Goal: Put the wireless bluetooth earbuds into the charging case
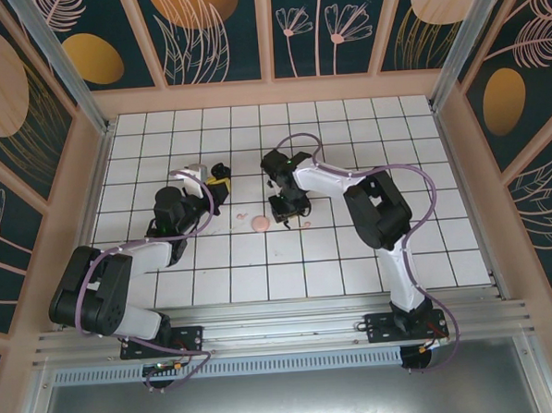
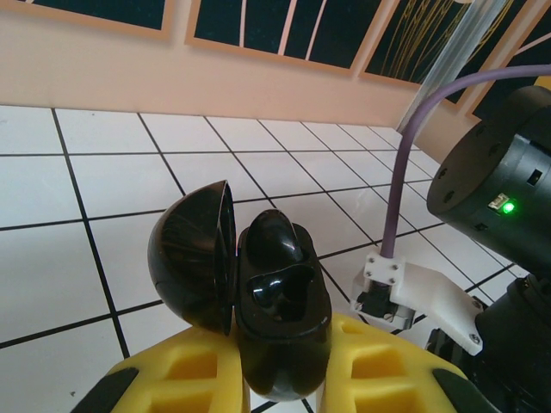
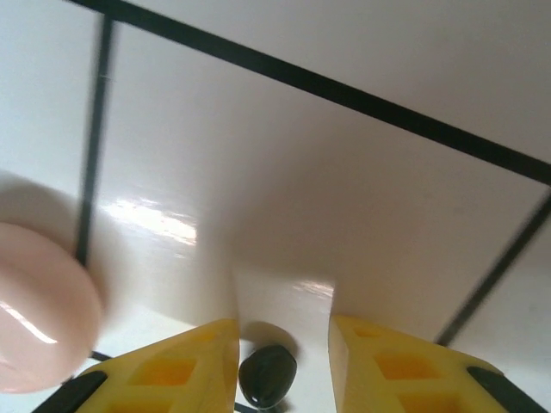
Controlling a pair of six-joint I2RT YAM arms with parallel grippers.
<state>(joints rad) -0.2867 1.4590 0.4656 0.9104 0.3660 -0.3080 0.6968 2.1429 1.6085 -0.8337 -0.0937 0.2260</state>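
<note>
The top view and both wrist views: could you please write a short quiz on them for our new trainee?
1. True or false: the black case held in the left gripper has its lid open.
2. Multiple choice: what lies between the fingers of the right gripper? A: a black earbud. B: a pink earbud. C: a cable.
3. Short answer: what colour is the other case, lying by the right gripper?

Key: 1 true; 2 A; 3 pink.
</note>
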